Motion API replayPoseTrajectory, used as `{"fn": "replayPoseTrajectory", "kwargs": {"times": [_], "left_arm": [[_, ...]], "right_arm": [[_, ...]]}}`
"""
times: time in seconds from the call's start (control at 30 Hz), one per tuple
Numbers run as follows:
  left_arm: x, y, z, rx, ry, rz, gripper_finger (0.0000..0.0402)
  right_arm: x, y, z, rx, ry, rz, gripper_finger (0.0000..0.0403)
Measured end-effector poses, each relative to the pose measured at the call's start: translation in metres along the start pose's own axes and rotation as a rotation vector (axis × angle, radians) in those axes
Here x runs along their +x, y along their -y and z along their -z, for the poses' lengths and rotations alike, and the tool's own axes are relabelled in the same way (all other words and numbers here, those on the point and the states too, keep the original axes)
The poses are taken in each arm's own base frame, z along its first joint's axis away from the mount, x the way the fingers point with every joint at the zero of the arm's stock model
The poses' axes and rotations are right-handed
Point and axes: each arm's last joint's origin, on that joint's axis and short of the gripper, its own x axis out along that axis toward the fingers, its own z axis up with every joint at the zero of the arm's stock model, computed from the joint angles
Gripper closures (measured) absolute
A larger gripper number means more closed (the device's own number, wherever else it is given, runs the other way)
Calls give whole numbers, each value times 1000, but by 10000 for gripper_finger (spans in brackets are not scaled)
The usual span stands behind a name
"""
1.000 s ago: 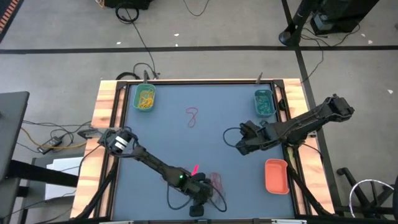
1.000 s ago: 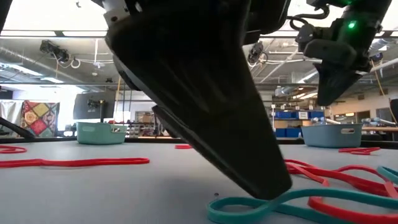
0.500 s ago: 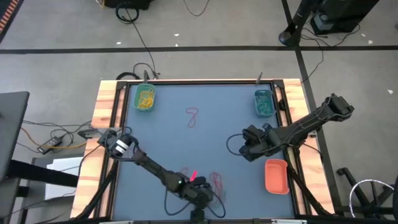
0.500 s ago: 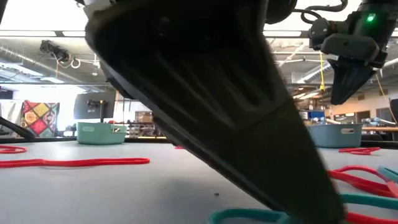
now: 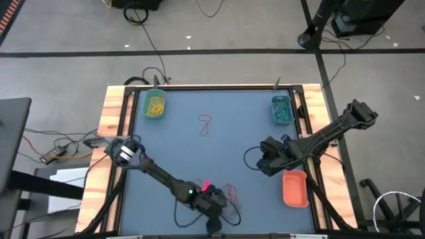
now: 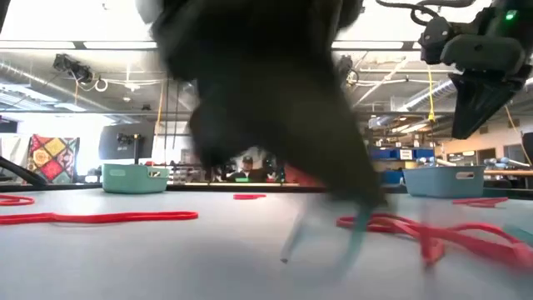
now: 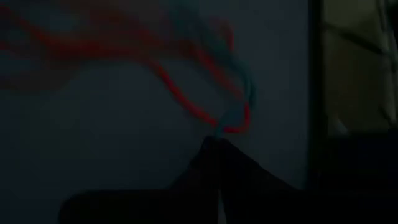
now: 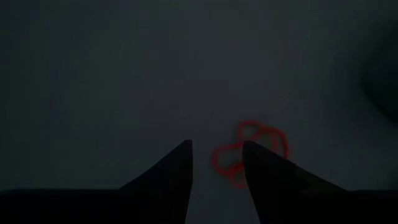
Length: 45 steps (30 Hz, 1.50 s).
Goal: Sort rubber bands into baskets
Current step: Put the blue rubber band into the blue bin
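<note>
matt grey table, wooden edges, plastic baskets

This is a robotics lab or workshop in a big open industrial hall. The low view looks past the counter into a high room with exposed ceiling ducts and pipes, strip lights, shelving with blue storage bins and a patterned quilt hung on a wall. From above, the wood-edged counter stands on a grey concrete floor marked with black tape lines, with loose cables and equipment stands around it.
</note>
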Motion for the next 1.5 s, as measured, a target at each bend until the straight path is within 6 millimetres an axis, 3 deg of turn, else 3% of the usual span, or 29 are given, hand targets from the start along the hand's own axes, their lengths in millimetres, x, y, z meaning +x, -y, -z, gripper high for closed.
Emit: {"fn": "replayPoseTrajectory", "kwargs": {"times": [0.13,0.37,0.63,1.03,1.3,1.4,1.5], "left_arm": [[-40,1,-34,-23,133,-2,399],[-100,-10,-76,-10,256,12,400],[-136,-25,-100,29,302,38,401],[-150,-53,-119,59,285,41,401],[-152,-58,-126,72,294,86,401],[-152,-59,-125,71,291,83,401],[-152,-59,-125,67,290,84,401]], "right_arm": [[-6,-12,5,2,17,-128,250],[-46,-50,-2,-90,232,-666,250],[-58,-66,-12,-134,403,-815,250],[-56,-69,-20,-204,409,-869,250],[-50,-65,-31,-161,407,-841,256],[-48,-64,-34,-162,391,-844,281],[-46,-63,-36,-166,377,-843,343]]}}
